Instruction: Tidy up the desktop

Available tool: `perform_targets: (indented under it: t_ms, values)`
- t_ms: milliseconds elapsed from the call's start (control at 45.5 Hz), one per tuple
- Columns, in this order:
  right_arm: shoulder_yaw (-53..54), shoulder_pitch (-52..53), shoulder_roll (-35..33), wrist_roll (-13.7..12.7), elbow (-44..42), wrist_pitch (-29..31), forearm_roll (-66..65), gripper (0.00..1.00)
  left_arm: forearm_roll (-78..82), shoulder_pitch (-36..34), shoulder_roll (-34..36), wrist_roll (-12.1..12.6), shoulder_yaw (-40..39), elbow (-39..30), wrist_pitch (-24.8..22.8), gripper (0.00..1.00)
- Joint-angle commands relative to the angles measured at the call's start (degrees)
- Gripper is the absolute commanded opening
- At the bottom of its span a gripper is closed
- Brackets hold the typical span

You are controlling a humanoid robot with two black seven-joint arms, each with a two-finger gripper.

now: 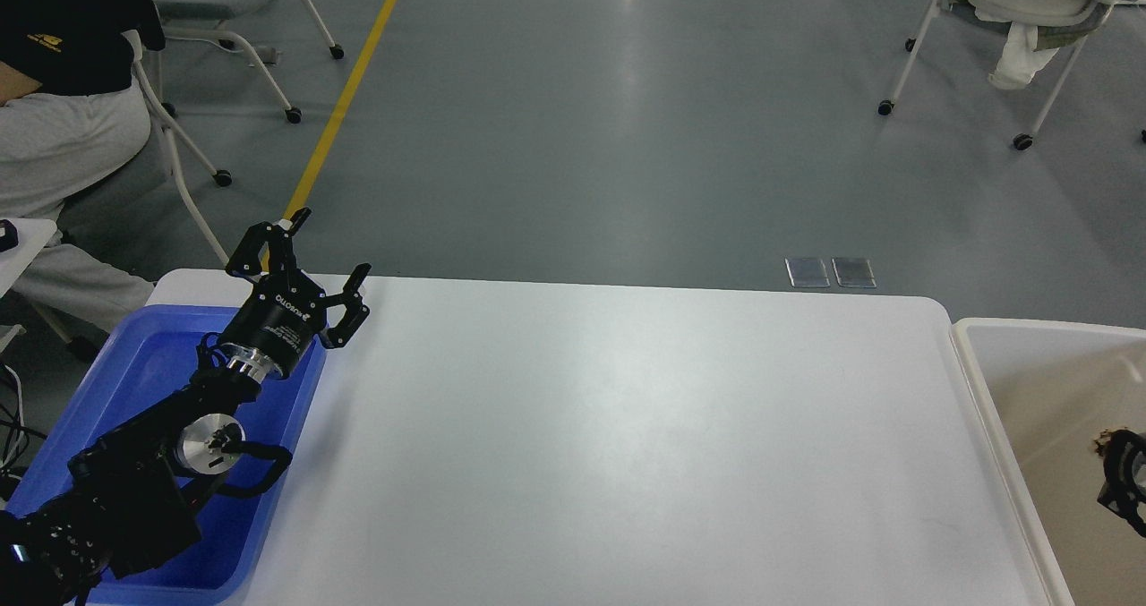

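Observation:
The white desktop (pixel 627 427) is bare and glossy across its whole width. My left gripper (pixel 329 246) is open and empty, raised over the far right corner of the blue tray (pixel 134 364) at the desktop's left end. My right gripper (pixel 1119 476) shows only as a small dark part at the right edge, low inside the off-white bin (pixel 976 355). A sliver of tan crumpled material (pixel 1099 446) shows at its tip. Its fingers cannot be told apart.
A seated person (pixel 63 132) and chair legs are at the far left beyond the table. A yellow floor line (pixel 345 96) runs away from the table. A wheeled chair (pixel 1012 24) stands at the far right. Two floor plates (pixel 828 271) lie behind the table.

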Motion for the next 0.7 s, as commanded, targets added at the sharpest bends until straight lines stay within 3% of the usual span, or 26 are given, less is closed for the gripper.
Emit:
perform_targets:
  t_ms: [0,88,154,176,220,396,681]
  values:
    - [1.37,-3.29,1.49,0.19,-1.79,0.62,0.04,0.00,0.00,0.00,0.00,0.00,0.00,0.00,0.00,1.00]
    - [1.37,-3.91,1.49,0.89,-1.79,1.67,0.04,0.02,0.00,0.00,0.00,0.00,0.00,0.00,0.00,1.00]
    - [1.37,-4.26,1.49,2.12,-1.88,2.73,0.04,0.27,0.00,0.00,0.00,0.00,0.00,0.00,0.00,1.00]
    - [1.37,-4.26,1.49,2.30,-2.05,3.25,0.04,0.43,0.00,0.00,0.00,0.00,0.00,0.00,0.00,1.00]
    - [1.28,-4.35,1.49,2.39,-2.14,3.35,0.04,0.65,0.00,0.00,0.00,0.00,0.00,0.00,0.00,1.00]
    - [1.37,-4.26,1.49,2.83,-2.05,3.35,-0.22,0.98,0.00,0.00,0.00,0.00,0.00,0.00,0.00,1.00]
    - [0.40,-4.09,1.58,2.74,-1.53,3.35,-0.49,1.00,0.00,0.00,0.00,0.00,0.00,0.00,0.00,1.00]
